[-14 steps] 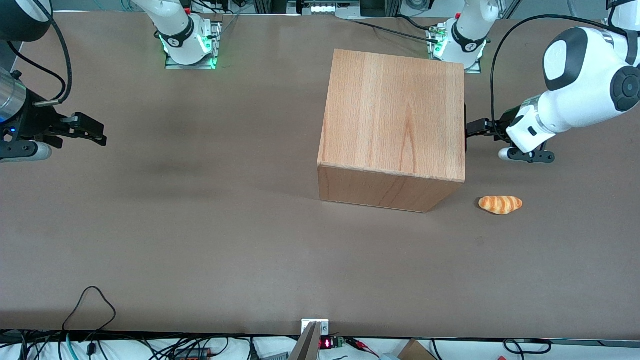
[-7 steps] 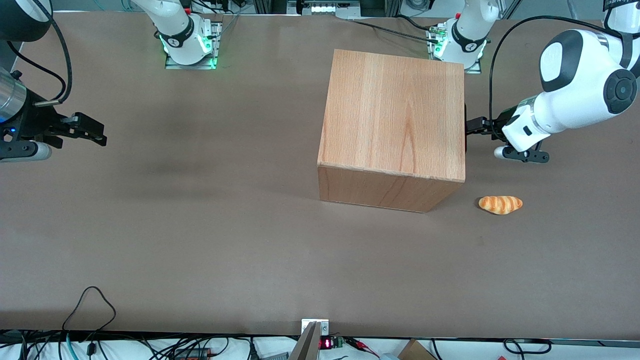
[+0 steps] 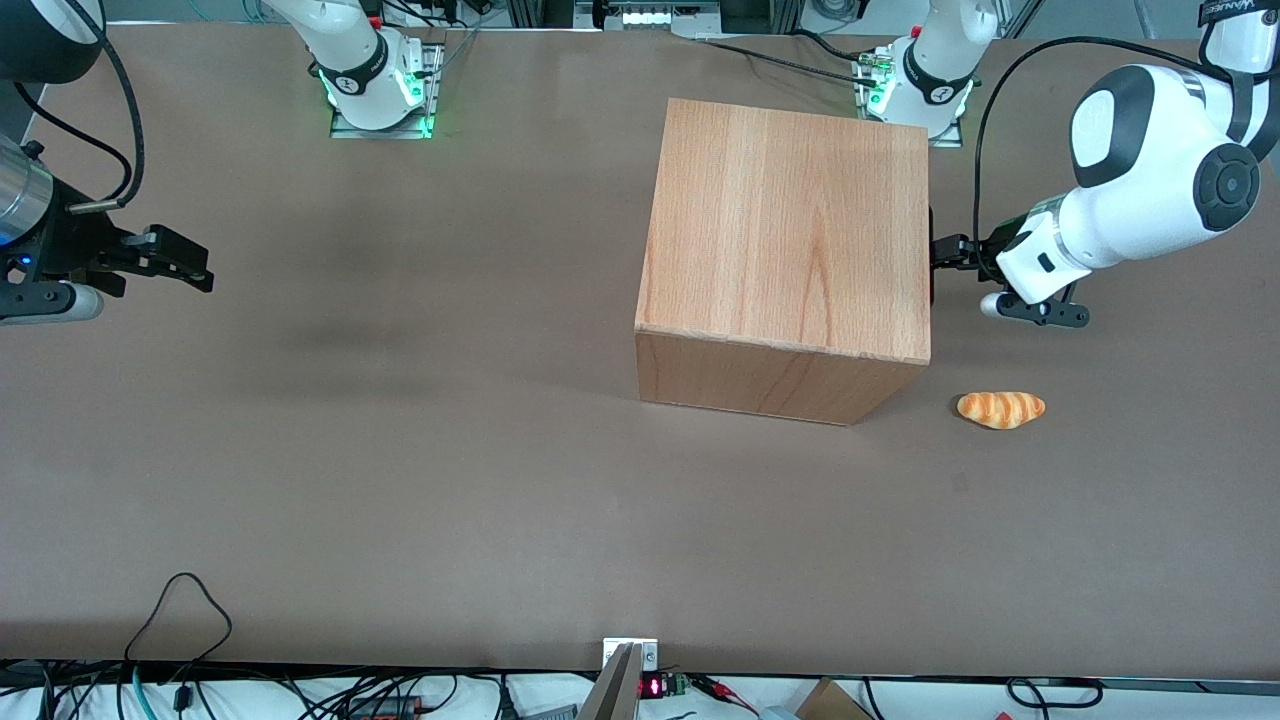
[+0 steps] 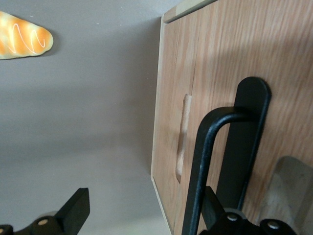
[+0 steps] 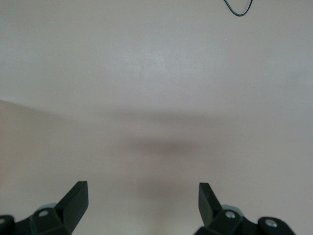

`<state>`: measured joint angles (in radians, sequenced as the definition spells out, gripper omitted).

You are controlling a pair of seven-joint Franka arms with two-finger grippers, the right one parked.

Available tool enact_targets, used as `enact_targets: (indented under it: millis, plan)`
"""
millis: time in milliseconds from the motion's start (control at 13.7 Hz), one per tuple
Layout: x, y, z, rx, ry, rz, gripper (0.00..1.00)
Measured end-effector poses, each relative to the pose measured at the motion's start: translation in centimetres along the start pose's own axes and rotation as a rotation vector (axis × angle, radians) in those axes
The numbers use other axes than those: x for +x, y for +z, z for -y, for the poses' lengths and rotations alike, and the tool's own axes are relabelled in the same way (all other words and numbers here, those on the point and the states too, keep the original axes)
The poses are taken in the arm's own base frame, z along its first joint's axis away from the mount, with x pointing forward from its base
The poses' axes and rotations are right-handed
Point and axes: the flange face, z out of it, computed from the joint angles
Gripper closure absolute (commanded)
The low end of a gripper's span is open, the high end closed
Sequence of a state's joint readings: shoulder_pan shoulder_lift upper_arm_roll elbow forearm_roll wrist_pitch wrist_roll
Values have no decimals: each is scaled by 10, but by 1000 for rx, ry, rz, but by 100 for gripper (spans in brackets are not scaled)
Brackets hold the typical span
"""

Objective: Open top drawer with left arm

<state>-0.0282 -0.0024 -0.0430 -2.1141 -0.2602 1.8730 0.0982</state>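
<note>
Cabinet (image 3: 785, 250) upper right of centre on table (image 3: 400, 450); top drawer (image 4: 230, 73) shut. Gripper (image 4: 142, 210) wide open, handle (image 4: 205, 161) between fingers, close to the right one. Advise: close, pull straight.

Lighting is even and diffuse from above in the front view. The table (image 3: 400, 480) shows faint, soft-edged shadow patches, and the cabinet (image 3: 790, 230) casts only a narrow shadow at its base. Green indicator lights glow at both arm bases. The front view is sharp, without glare.

In the left wrist view, the gripper (image 4: 142, 215), wide apart at the handle (image 4: 205, 161), is dark and slightly soft. The handle throws a blurred grey shadow on the drawer (image 4: 215, 63). The roll (image 4: 22, 36) is bright.
</note>
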Motion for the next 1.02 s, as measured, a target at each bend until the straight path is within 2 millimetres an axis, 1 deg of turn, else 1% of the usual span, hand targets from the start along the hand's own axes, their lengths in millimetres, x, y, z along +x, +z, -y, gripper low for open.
enact_targets:
  millis: [438,730,1022]
  plan:
    - [0,-2,6,0,12,-5,0]
    - [-1,-8,28,22,-1,-12,0]
    - [-1,-12,45,54,-1,-16,0]
